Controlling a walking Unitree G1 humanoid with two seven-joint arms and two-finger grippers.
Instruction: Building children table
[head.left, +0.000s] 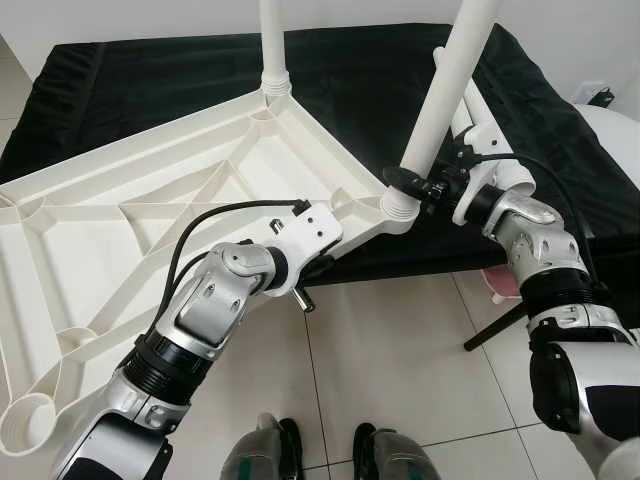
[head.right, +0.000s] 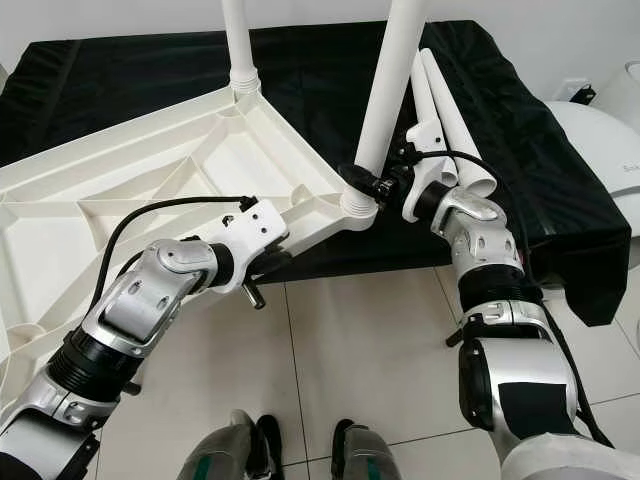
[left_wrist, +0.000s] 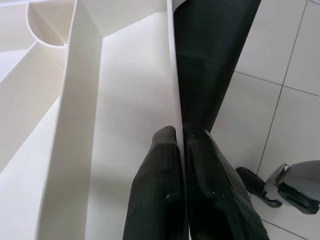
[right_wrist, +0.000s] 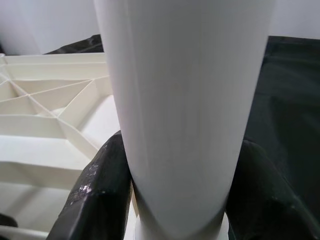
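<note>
Nearest the robot, above the tiled floor (head.left: 400, 370), the left hand (left_wrist: 181, 150) is clenched on the thin side rim of the white tabletop (head.left: 150, 210), one finger on each face of that wall. The tabletop lies upside down, its ribbed underside up, its far part resting on the black-draped bed (head.left: 150, 80) and its near edge hanging out over the floor.

Further out, the right hand (right_wrist: 175, 190) is clamped around the base of a white leg (head.right: 385, 90) — the tube stands in the corner socket (head.left: 398, 205) just beside the left hand's grip. The leg's long axis runs up and slightly away from the socket, so it looks tilted rather than square to the tabletop; seating it probably means pressing down along that axis while the left hand steadies the rim.

Beyond, a second leg (head.left: 272, 40) stands upright in the far corner, and spare legs (head.right: 445, 120) lie on the bed behind the right wrist.
</note>
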